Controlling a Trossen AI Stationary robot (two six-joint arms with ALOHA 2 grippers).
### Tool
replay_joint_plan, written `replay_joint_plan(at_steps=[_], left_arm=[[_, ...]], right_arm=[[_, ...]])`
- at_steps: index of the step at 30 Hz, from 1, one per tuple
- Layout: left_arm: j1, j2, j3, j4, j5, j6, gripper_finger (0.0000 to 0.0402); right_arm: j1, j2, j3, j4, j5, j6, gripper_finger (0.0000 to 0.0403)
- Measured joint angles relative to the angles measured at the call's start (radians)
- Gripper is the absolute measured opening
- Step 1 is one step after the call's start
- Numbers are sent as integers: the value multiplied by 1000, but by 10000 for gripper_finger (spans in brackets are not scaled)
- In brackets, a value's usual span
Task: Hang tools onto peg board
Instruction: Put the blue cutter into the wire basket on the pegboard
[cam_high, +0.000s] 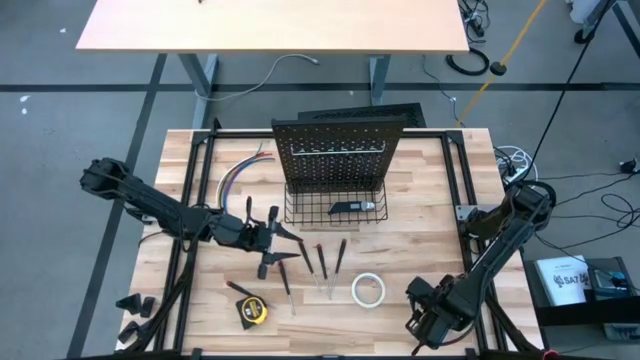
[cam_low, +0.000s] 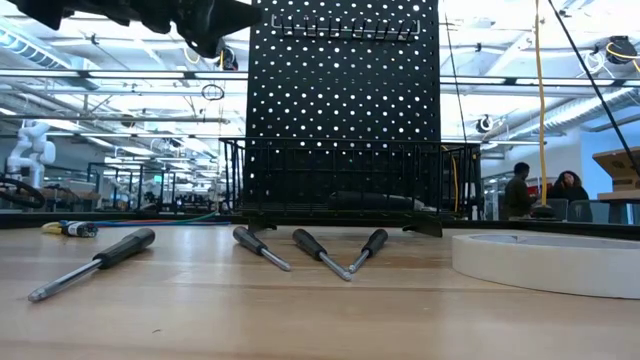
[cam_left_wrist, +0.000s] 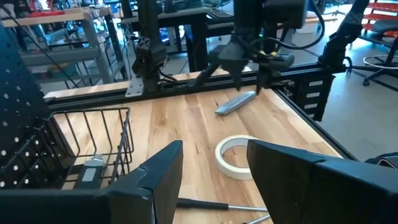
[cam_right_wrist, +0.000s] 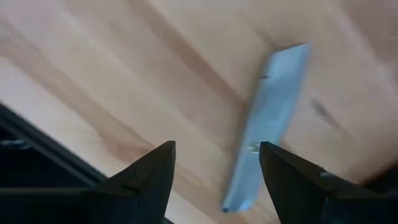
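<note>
Only one piece of print can be made out. In the high view, a white box (cam_high: 567, 279) on the floor beside the counter's right edge carries dark lettering that looks like "SAT", though the letters are too small to be sure of. The yellow-black tape measure (cam_high: 250, 312) on the counter shows a dark face panel, but nothing on it is legible. The grey-blue utility knife (cam_right_wrist: 264, 127) in the right wrist view bears a small mark on its side that cannot be read. No other text, number or sign is legible in any view.
</note>
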Motion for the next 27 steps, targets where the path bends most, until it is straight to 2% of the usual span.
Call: replay_joint_plan(at_steps=[14, 20, 27], left_arm=[[11, 0, 0, -2, 29, -6, 187], [11, 0, 0, -2, 29, -6, 187], [11, 0, 0, -4, 29, -3, 187]], right_arm=[[25, -7, -192, 209, 2, 136, 224], [25, -6, -196, 207, 4, 128, 224], [9, -6, -109, 129, 8, 78, 224]])
